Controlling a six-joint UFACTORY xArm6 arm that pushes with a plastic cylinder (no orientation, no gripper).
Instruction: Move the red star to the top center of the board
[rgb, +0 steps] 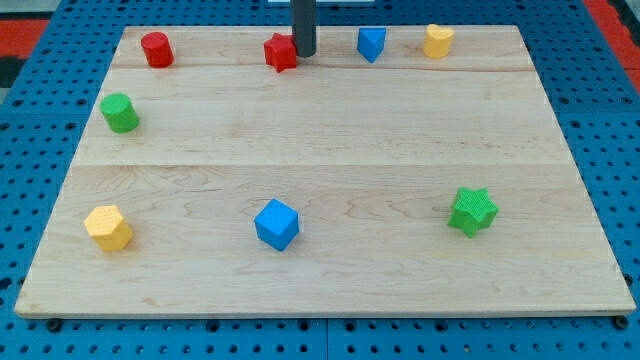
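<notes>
Red star (281, 52) top-centre; upright rod, my tip (303, 54) seemingly touching right.

Along the surface's (330, 130) top edge my tip sits between the red star (281, 53), touching its right, and the blue block (371, 43); the red cylinder (156, 49) stands well left. The surface's middle lies open.

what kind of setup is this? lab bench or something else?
Probably a robotics lab bench: a wooden board lies on a blue perforated base, small coloured blocks such as the red star are scattered on it, and my tip sits against the star's right side.
</notes>
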